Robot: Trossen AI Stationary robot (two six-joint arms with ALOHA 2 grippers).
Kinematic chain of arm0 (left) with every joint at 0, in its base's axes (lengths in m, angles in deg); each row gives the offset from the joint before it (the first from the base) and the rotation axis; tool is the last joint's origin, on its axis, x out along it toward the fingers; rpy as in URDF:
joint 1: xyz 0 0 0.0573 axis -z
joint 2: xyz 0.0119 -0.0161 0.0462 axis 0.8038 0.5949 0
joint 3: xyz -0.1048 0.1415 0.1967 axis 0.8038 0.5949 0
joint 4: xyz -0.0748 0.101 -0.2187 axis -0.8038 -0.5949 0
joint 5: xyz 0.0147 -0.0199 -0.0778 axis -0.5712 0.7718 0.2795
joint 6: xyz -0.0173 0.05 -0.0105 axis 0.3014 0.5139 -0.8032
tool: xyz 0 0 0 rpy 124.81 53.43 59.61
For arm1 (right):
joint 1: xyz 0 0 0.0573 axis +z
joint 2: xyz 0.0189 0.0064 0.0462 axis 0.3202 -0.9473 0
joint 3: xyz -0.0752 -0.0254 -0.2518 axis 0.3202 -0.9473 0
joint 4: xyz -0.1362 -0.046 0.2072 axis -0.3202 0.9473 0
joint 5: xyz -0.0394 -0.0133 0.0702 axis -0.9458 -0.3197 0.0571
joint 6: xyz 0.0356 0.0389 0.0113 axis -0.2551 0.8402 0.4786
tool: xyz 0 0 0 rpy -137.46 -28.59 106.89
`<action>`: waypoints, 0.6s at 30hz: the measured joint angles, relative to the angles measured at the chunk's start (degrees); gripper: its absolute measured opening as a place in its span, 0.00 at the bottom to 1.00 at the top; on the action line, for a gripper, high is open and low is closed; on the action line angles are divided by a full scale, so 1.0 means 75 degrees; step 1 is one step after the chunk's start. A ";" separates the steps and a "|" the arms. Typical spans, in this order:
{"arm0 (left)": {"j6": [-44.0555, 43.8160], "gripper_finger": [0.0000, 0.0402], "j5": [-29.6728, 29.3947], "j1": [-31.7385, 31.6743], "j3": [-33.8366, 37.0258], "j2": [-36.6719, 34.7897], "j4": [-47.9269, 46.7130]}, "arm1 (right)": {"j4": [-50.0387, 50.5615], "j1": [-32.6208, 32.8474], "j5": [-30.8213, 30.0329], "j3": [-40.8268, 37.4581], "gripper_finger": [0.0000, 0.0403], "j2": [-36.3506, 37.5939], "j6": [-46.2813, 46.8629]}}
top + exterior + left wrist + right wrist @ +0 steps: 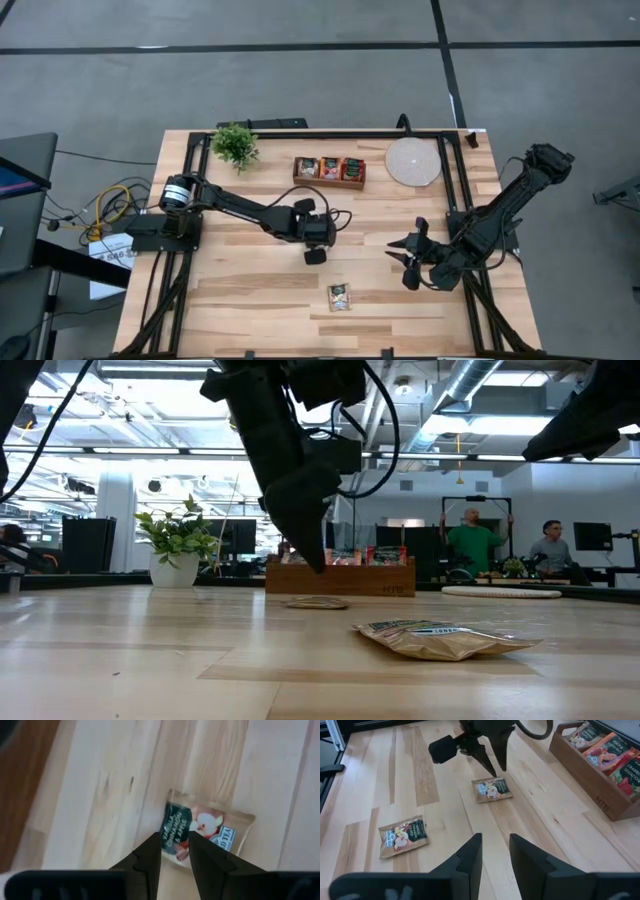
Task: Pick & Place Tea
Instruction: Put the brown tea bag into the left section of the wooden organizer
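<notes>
Two pale tea sachets with dark bands lie flat on the table. One sachet (207,832) (491,789) sits directly under my left gripper (175,845) (315,250), which points down and is open with a narrow gap. Its fingertips (315,560) hover just above that sachet (317,602) without touching it. The second sachet (340,297) (402,835) (445,640) lies nearer the table's near edge. My right gripper (405,258) (495,845) is open and waits right of centre, facing both sachets. Red-orange sachets (330,168) stand in the wooden tray (329,184).
The wooden tray (600,795) stands toward the far edge, with a round pale disc (413,161) to its right and a small potted plant (235,145) to its left. Black frame rails (455,190) run along the table's sides. People (475,540) stand in the room beyond the table.
</notes>
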 joint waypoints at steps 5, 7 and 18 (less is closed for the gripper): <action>0.0714 0.27 -0.0106 -0.0003 0.0000 0.0000 0.0298 | -0.0007 0.0000 0.0000 0.0000 0.22 0.0000 0.0000; 0.0873 0.30 -0.0103 -0.0003 -0.0003 0.0000 0.0405 | -0.0010 0.0001 0.0000 0.0000 0.22 0.0000 0.0001; 0.1068 0.46 0.0478 -0.0751 -0.0006 0.0000 0.0129 | -0.0097 0.0009 0.0059 0.0000 0.22 0.0000 0.0015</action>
